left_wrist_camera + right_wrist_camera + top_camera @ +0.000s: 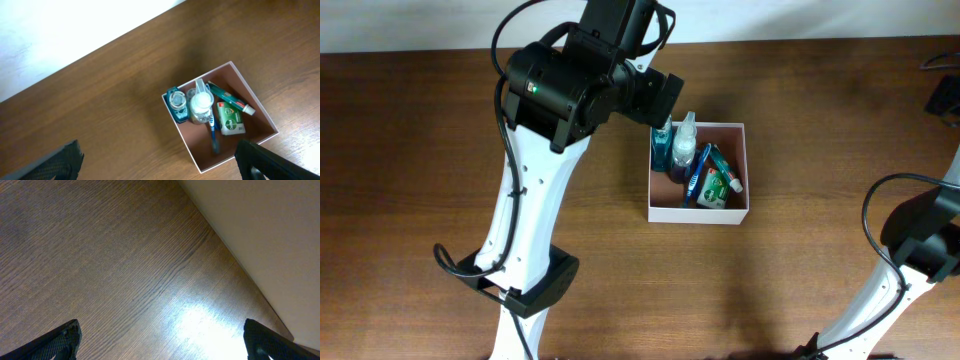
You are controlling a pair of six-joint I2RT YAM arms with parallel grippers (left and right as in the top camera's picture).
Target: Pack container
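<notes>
We see the container (698, 212) standing on the brown wooden table (420, 150), a little right of centre and towards the far edge. It is a shallow square cardboard box with white outer walls and a pinkish-brown inside.

Several toiletries sit in it. A small bottle of blue liquid (176, 102) stands upright in the far-left corner as the overhead view shows it. A clear bottle with a white cap (201, 105) stands just beside it, touching or nearly so. A green toothpaste tube (230, 98) lies slantwise across the floor of the box. Near it, a green-and-white packet (231, 119) lies against the front wall. A blue toothbrush (214, 135) lies between the bottles and the packet. We cannot read the print on the packet.

The left arm (535, 200) reaches from the near edge up to the left side of the container, its dark head just over the box's far-left corner. From the wrist view, the left gripper (160, 165) looks down on the box from above. Its jaws are spread wide with nothing between them.

The right arm (910, 270) is at the near right corner, well apart from the container. The right gripper (165, 345) hangs over bare wood near the table's edge, its jaws also spread wide and holding nothing.
</notes>
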